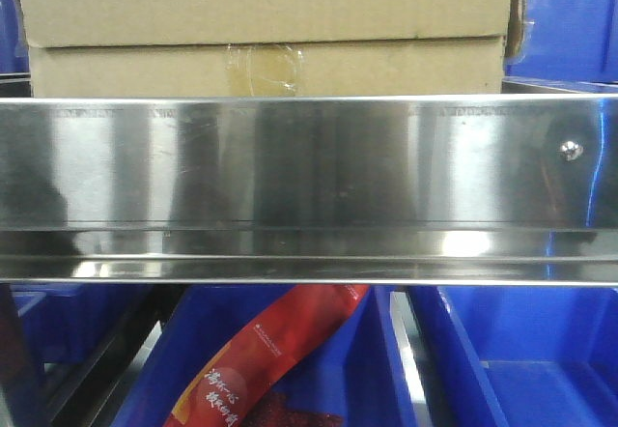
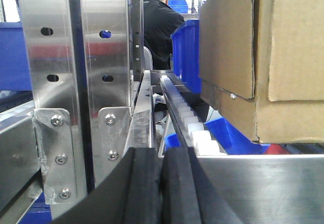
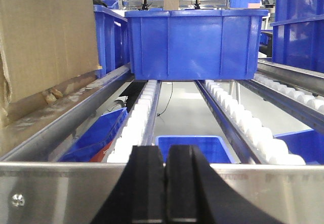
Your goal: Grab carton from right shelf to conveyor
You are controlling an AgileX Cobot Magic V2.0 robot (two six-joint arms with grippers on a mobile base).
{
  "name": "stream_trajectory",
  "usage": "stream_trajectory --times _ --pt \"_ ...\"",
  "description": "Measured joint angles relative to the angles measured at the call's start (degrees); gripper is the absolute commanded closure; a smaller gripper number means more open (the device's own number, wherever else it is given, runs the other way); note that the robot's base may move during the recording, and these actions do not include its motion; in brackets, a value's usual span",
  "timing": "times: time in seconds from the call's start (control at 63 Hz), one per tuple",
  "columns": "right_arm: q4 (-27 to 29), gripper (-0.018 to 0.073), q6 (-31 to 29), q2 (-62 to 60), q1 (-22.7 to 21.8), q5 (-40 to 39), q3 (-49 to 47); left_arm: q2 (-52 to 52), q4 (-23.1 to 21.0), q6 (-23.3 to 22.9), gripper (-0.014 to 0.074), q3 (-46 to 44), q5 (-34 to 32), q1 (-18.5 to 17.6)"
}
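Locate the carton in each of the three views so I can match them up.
Exterior front: the carton spans the top, behind the front rail of the right shelf.
Left wrist: the carton fills the upper right.
Right wrist: the carton fills the upper left.
Shared landmark: the right shelf's steel front rail, which runs across the bottom of the left wrist and right wrist views.

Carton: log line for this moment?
carton: on right shelf, ungrasped | left gripper: shut, empty | right gripper: shut, empty | conveyor: not in view
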Motion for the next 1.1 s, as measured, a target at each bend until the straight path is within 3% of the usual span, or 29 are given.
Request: stream_trajectory --times 0.683,1.095 --pt "0.0 0.0634 0.0 0.0 0.0 -0.28 0.0 0.0 0.0 0.0 0.0592 0.0 0.0 0.0" --pt "0.27 0.0634 0.0 0.0 0.0 -5.38 -1.6 -0.1 0.0 0.0 0.0592 -0.33 -7.33 0.0"
